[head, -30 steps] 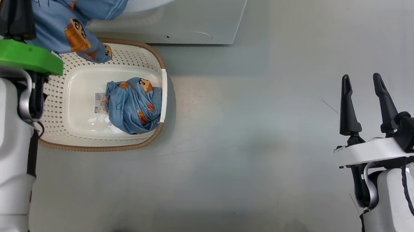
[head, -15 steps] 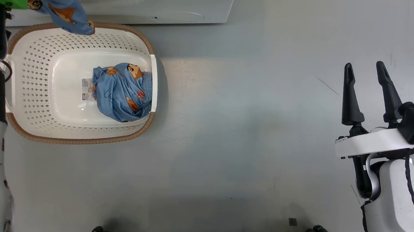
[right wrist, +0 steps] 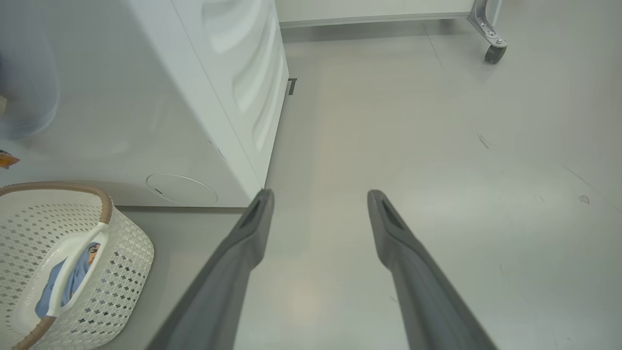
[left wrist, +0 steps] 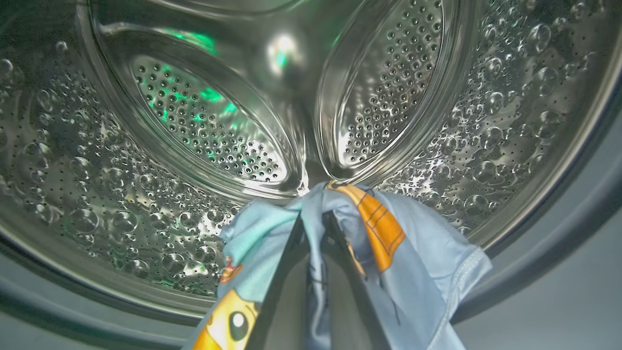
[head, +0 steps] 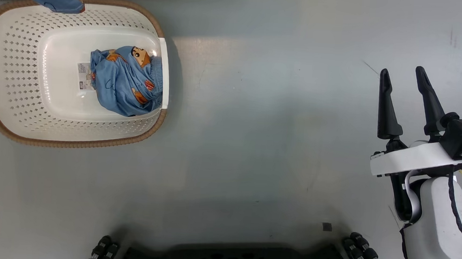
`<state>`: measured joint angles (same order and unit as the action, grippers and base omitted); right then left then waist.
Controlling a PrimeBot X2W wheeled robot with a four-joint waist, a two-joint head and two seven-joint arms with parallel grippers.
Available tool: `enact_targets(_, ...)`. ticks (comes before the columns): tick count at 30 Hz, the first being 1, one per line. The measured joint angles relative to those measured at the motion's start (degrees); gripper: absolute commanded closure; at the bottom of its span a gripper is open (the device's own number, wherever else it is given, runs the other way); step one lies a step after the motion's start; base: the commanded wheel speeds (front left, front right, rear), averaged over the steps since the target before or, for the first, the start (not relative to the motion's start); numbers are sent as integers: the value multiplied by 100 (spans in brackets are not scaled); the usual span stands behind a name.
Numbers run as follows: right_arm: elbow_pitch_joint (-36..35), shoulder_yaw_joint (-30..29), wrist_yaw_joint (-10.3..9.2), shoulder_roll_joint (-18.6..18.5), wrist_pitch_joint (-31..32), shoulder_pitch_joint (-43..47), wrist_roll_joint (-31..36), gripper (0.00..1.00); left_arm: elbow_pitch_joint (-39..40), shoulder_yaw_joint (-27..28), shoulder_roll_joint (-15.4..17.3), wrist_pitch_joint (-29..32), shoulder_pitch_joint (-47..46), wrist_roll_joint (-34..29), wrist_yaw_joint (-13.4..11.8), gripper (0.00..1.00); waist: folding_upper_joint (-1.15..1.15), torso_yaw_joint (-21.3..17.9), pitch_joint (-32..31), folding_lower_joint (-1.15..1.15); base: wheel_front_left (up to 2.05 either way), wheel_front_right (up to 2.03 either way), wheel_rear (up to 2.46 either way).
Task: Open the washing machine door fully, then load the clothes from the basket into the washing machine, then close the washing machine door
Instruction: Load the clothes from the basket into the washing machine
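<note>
Of 2 blue printed garments, the held garment (left wrist: 418,262) is pinched in the left hand (left wrist: 317,218), shut on it at the mouth of the steel drum (left wrist: 214,131) of the 1 washing machine (right wrist: 160,112). The other garment (head: 124,83) lies bunched at the right end of the 1 basket (head: 15,69), on the floor (head: 275,128) just before the machine. The right hand (head: 401,72) stands wide and empty, far right.

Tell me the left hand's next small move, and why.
Probably push the left hand a little deeper into the drum before opening. It is shut on a blue garment at the drum's mouth, and in the head view the garment's tail hangs outside, over the basket rim; releasing here could let it slide back out.
</note>
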<state>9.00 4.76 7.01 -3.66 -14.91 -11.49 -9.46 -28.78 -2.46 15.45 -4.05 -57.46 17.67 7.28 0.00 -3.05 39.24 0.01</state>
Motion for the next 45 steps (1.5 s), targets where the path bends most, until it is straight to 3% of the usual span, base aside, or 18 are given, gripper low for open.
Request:
enact_targets(10,44,89,0,7,0,-15,1,0,-207,-515,18,53,-649,11,0,100,0,-18,392,0,0,0,0)
enact_targets(26,73,242,0,15,0,-18,-1,0,-749,-516,155,31,-1372,312,0,100,0,-88,864,0,0,0,0)
enact_targets(30,76,237,0,29,0,-58,-4,0,-779,-592,176,-287,-1501,310,0,100,0,-121,943,0,0,0,0)
enact_targets(35,77,232,0,30,0,-90,-8,0,-581,-633,330,-1103,-1796,-38,0,100,0,-138,985,0,0,0,0)
enact_targets(45,98,241,0,34,0,-102,-8,0,-245,-522,485,-1141,-2066,-541,-137,100,0,-142,1019,0,0,0,0)
